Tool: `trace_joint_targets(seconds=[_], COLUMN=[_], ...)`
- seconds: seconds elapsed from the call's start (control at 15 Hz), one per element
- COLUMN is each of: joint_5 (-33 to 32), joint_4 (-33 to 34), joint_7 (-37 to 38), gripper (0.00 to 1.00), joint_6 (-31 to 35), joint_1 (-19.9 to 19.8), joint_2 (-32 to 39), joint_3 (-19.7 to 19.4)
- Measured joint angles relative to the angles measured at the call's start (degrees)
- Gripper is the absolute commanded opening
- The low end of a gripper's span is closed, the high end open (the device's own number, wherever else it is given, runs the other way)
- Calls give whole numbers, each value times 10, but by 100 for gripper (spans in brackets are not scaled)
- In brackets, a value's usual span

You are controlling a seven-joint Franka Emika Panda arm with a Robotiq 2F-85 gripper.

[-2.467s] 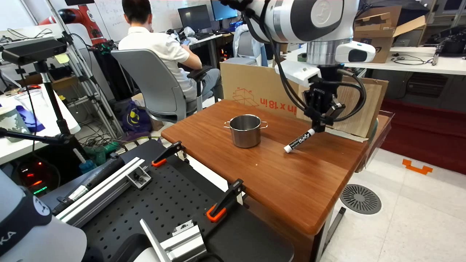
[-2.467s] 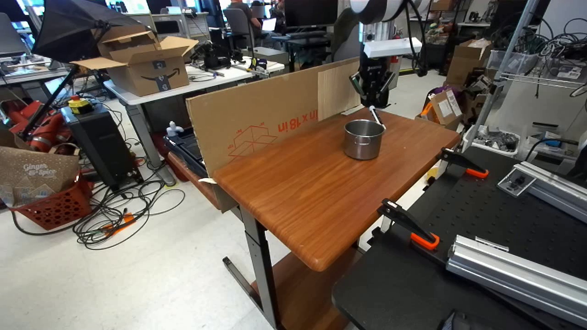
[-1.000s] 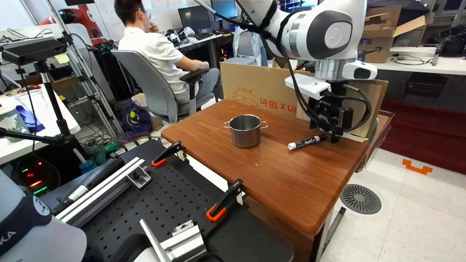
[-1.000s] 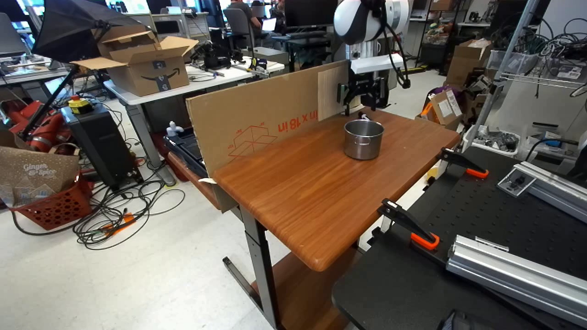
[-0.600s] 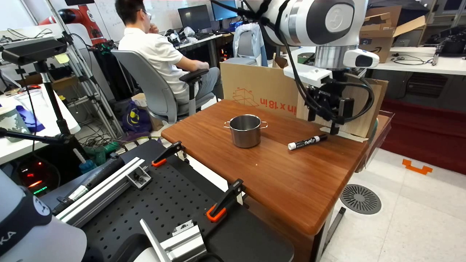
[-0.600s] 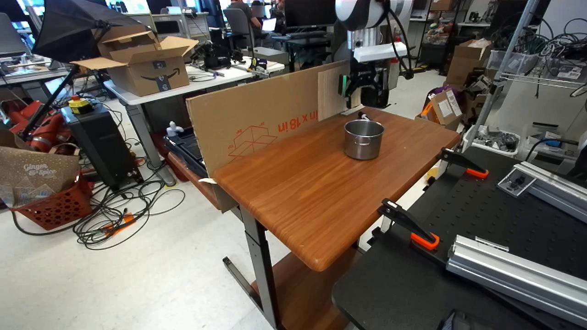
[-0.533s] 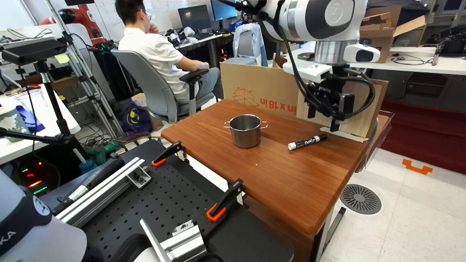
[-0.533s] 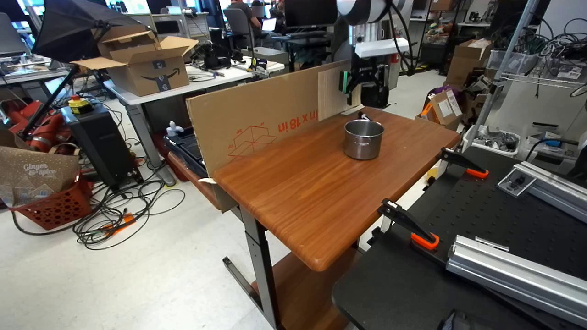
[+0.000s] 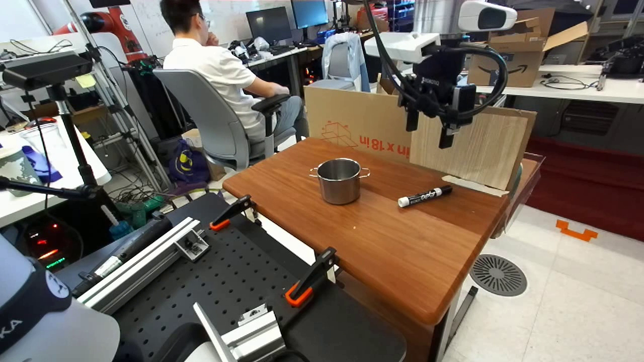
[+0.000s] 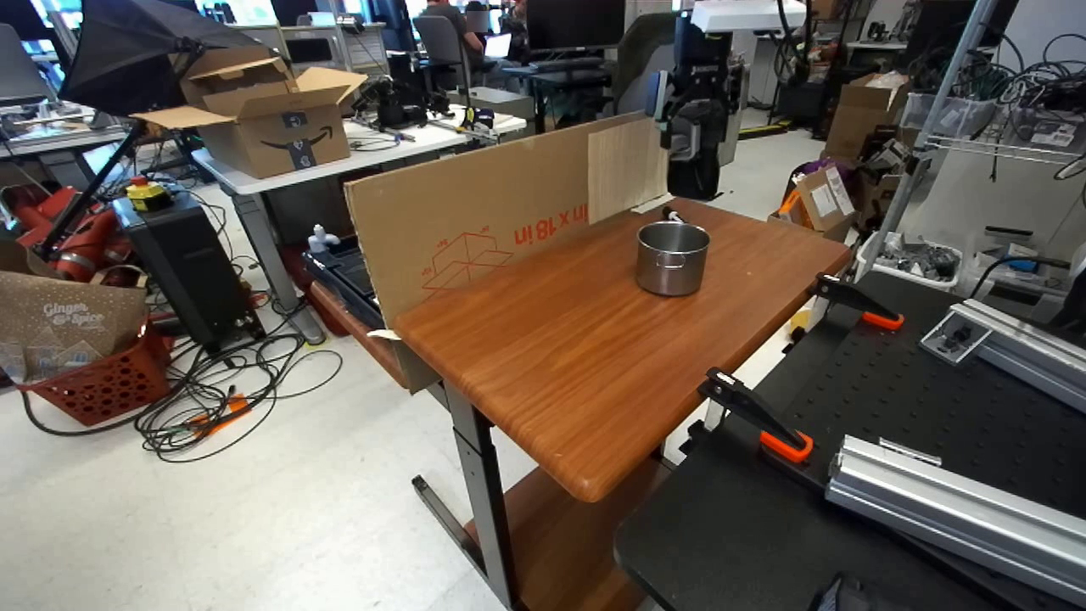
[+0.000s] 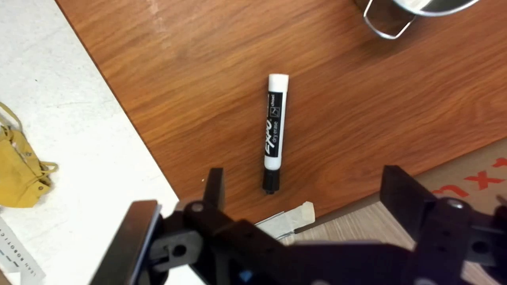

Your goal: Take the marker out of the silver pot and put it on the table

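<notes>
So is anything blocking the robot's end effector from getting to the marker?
Nothing I can see. The end effector hangs open, and the wrist view shows the whole marker lying uncovered on the table. The silver pot stands off to one side.

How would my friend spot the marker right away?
Find the big reddish-brown table, then the silver pot on it. Lying apart from the pot is the marker. Unlike that wide, shiny pot, it's slim, black and white, and says EXPO.
</notes>
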Motion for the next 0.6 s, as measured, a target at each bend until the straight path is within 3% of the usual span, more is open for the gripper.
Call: trace_joint_targets(seconds=[0.6], joint_5=[0], joint_4=[-18], joint_7=[-6], gripper=[100], joint_6=[0], joint_1=[1], joint_2=[-12], joint_3=[1])
